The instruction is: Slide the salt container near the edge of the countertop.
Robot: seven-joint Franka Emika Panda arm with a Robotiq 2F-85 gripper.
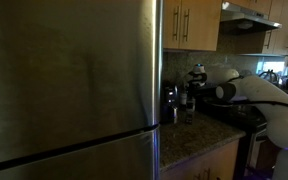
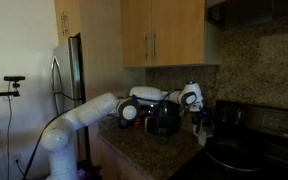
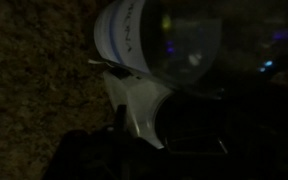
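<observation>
In the wrist view a pale container with a printed label [image 3: 132, 40] stands on the speckled countertop [image 3: 34, 80], right in front of my gripper [image 3: 174, 125]; I take it for the salt container. The jaws are lost in shadow, so I cannot tell whether they are open or touching it. In both exterior views the gripper [image 1: 192, 92] [image 2: 198, 120] hangs low over the countertop [image 1: 189, 140] [image 2: 144, 155] near the stove, and the container can be made out just below it.
A tall steel fridge [image 1: 69, 85] fills the near side. A black appliance [image 2: 164, 118] with a shiny handle stands at the back of the counter. The black stove [image 2: 246, 152] adjoins the counter. Wooden cabinets [image 2: 164, 30] hang above.
</observation>
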